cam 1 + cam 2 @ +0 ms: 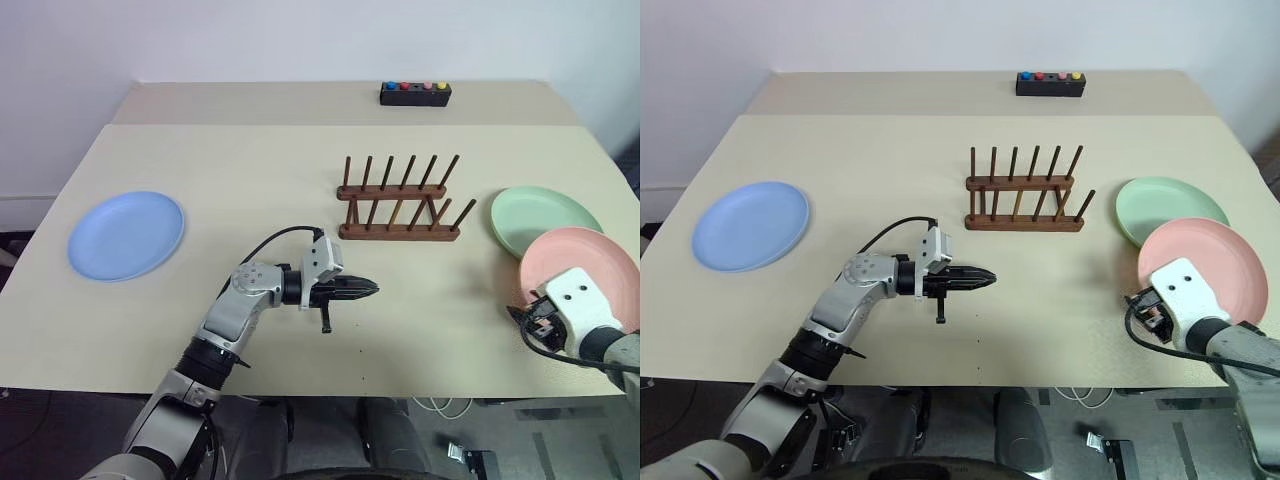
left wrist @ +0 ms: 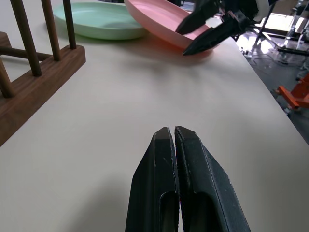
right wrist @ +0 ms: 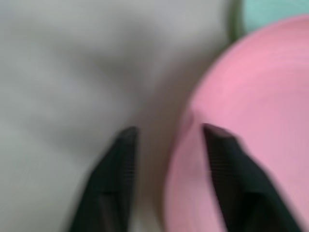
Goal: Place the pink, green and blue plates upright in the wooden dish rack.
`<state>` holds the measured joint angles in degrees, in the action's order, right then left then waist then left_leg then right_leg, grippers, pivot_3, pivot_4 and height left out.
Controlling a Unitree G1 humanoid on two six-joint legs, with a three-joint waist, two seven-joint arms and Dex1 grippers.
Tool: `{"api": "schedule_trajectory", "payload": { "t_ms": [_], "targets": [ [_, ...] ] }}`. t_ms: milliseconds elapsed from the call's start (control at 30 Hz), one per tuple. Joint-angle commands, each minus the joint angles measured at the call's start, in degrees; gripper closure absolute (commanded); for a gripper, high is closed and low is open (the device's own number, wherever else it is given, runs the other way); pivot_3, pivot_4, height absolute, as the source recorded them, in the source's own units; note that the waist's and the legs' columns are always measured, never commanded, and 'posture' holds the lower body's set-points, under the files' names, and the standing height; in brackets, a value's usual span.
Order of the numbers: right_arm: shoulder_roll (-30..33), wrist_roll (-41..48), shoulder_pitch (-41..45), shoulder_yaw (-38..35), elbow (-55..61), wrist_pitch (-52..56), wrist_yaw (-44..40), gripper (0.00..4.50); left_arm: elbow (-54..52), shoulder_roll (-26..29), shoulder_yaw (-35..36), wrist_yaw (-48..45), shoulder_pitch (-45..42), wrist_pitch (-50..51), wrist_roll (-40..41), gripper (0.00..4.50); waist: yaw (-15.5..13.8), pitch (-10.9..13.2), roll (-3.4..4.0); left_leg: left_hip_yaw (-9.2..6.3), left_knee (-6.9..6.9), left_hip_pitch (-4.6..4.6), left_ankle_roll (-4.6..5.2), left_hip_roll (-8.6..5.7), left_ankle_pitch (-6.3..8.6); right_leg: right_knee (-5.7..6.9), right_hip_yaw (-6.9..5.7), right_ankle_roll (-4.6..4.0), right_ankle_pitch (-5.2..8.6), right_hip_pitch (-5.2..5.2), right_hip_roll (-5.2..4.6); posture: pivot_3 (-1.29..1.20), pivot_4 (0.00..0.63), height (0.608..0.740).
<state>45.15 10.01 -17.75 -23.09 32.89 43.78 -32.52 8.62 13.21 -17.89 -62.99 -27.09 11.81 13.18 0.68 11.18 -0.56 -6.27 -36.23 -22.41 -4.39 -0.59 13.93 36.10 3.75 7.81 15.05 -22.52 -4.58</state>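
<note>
**Right claw straddles pink plate's rim; rack still bare**

Head views: Your right gripper (image 1: 1148,312) sits at the table's (image 1: 250,160) right front corner, w/ the pink plate (image 1: 590,262) right there, its far edge lapping onto the green plate (image 1: 540,215) nr the right edge. That overlap props the pink rim up, prob. why it's the first pick. The wooden dish rack (image 1: 398,200) stands mid-table, pegs up, no plate in it. The blue plate (image 1: 126,234) lies flat nr the left edge, well apart from the rest. Your left gripper (image 1: 365,289) hangs over the table's front-centre, pointing toward the right edge, clear of the rack, likely parked out of the way.

Left wrist view: its two fingers (image 2: 159,179) are pressed together, holding nothing. Beyond them you see the rack's corner, green plate, pink plate, and the right claw's fingers parted at the pink rim.

Right wrist view: fingers (image 3: 116,169) apart, one over bare table, the other over the pink plate; rim lies between them. Not clamped yet, by the look of it.

Writing: none legible. A black box w/ coloured buttons (image 1: 415,93) at the far edge carries no readable label.
</note>
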Motion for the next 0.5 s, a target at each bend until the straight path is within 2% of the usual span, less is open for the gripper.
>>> {"api": "schedule_trajectory", "payload": {
  "t_ms": [33, 300, 500],
  "targets": [
    [0.53, -1.19, 0.43, -0.14, 2.54, 1.99, 1.3, 4.49, -0.78, -0.28, -0.14, -0.2, -0.3, -1.36, 0.37, 4.4, -0.01, 0.0, -0.01, 0.0, 0.0, -0.01, 0.0, 0.0, 0.0, 0.0, 0.0, 0.0, 0.0, 0.0, 0.0, 0.0, 0.15, 0.734],
    [2.05, -3.17, -0.47, 1.03, 7.58, 7.16, 2.29, 4.49, -1.16, -0.37, -0.24, -0.25, 0.44, -1.25, 0.47, 4.4, -0.03, 0.0, -0.02, -0.01, 0.0, 0.0, 0.0, 0.0, 0.0, 0.0, 0.0, 0.03, -0.02, 0.0, 0.0, 0.0, 0.15, 0.734],
    [4.76, -4.27, -0.47, -3.69, 9.44, 6.24, 0.52, 4.49, -0.82, -0.54, -0.27, -0.46, 0.28, -1.24, 0.48, 4.4, -0.04, 0.0, -0.02, -0.01, -0.01, -0.01, 0.0, 0.0, 0.0, 0.0, 0.0, 0.02, -0.01, 0.0, 0.0, 0.0, 0.15, 0.734]
  ]
}}
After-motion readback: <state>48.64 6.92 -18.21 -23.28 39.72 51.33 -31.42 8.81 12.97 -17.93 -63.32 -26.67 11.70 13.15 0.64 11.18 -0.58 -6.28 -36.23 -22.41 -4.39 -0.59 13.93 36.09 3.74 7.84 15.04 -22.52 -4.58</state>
